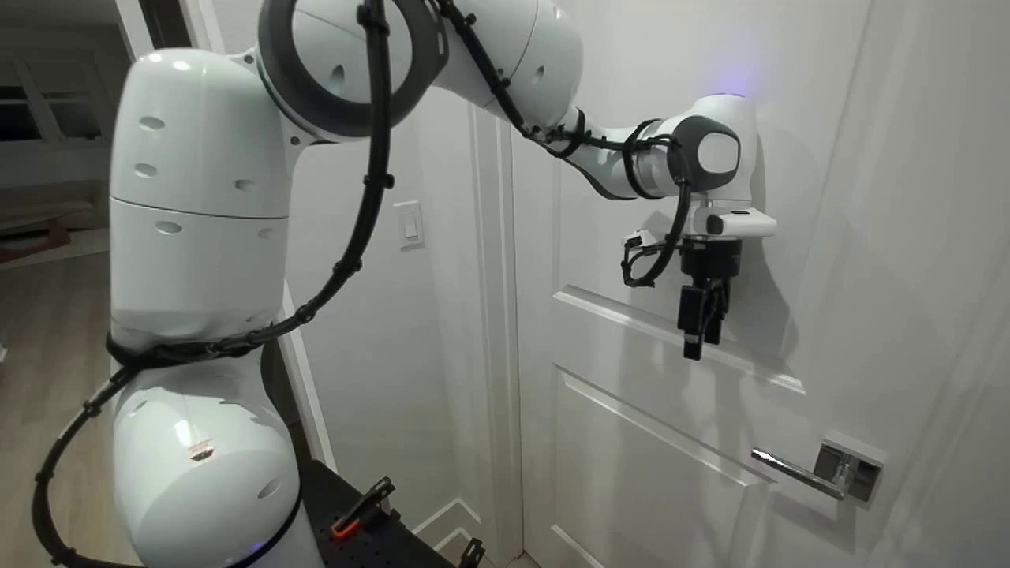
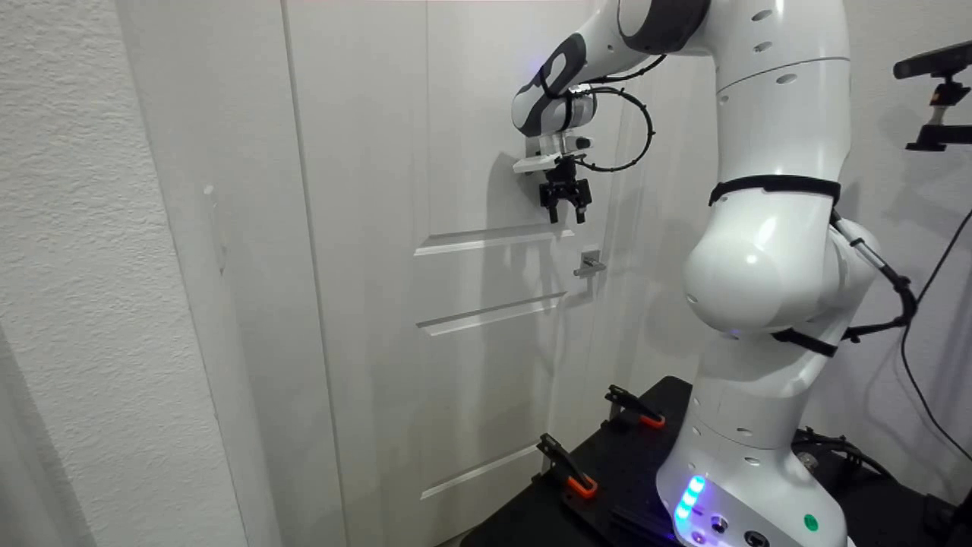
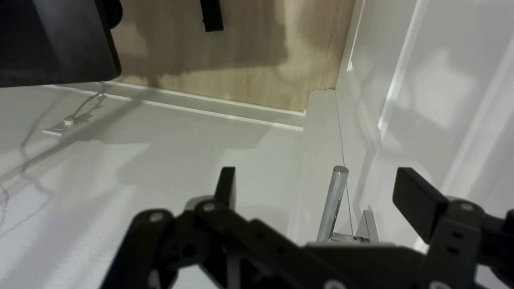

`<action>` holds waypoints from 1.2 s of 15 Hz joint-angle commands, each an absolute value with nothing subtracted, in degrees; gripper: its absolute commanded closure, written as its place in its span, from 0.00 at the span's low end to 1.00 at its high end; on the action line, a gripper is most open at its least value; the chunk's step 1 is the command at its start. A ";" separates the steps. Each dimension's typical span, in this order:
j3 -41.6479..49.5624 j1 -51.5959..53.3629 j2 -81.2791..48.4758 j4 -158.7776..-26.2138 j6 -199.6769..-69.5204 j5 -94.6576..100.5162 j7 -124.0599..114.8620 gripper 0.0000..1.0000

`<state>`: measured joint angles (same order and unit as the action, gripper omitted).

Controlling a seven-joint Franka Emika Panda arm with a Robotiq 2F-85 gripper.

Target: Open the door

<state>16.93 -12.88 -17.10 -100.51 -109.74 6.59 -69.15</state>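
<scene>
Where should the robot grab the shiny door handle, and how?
Probably hold the handle by its long bar, near the free end, coming from above. The bar runs sideways and stands off the door, so the fingers, open and pointing down, could slip one behind it and one in front.

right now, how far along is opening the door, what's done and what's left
Done: only rough positioning, perhaps; in both exterior views the gripper hangs higher than the lever handle. In hand: nothing gripped; the gripper is open and clear of the handle. Left: probably lowering to the handle, turning it and moving the door, which looks shut, with just a thin seam in the wrist view.
</scene>
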 commanded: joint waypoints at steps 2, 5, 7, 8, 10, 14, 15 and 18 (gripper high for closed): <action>18.20 -15.07 -20.51 -97.85 -113.32 4.38 -68.95 0.00; 18.60 -16.40 -21.22 -99.31 -118.02 3.47 -67.62 0.00; 18.94 -17.11 -20.96 -101.31 -121.02 3.36 -67.14 0.00; 19.19 -17.33 -20.79 -102.38 -122.81 3.35 -67.35 0.00; 19.74 -17.65 -19.68 -105.62 -127.00 3.42 -67.50 0.00; 19.97 -19.43 -19.04 -110.45 -132.78 -1.33 -66.03 0.00; 20.02 -19.81 -19.16 -111.58 -133.86 -2.84 -65.25 0.00; 20.69 -20.12 -19.30 -114.85 -138.04 -4.87 -63.92 0.00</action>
